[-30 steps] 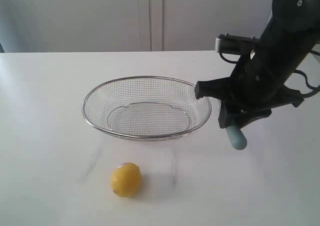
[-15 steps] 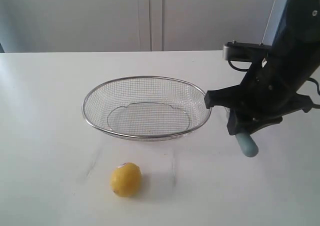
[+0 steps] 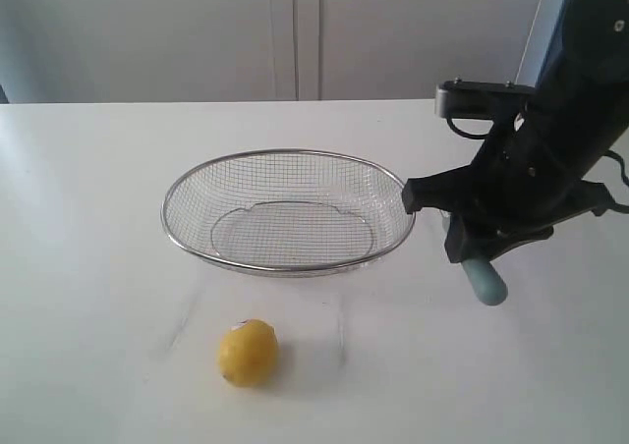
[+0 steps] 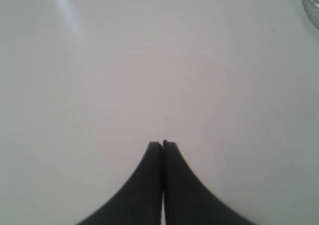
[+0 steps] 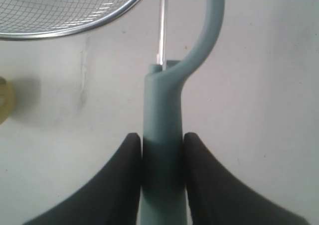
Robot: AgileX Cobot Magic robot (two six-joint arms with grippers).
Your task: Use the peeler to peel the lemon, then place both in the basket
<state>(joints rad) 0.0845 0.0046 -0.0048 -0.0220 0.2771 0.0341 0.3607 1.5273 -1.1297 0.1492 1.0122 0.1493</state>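
Peeler [image 5: 162, 105] clamped in right end effector [image 5: 160, 150] beside basket [image 3: 285, 152]; left end effector [image 4: 162, 144] closed, apparently empty; unheld lemon [image 3: 247, 353] may roll under peeling pressure.

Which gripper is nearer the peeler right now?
Right. The right gripper is shut on the handle of the peeler. The left gripper is shut above the table, with no peeler in its wrist view.

One lemon [image 3: 247, 353], one peeler [image 3: 485, 281], one basket [image 3: 285, 266] and one table [image 3: 88, 267] are shown; one left gripper [image 4: 162, 144] and one right gripper [image 5: 161, 137] are counted.
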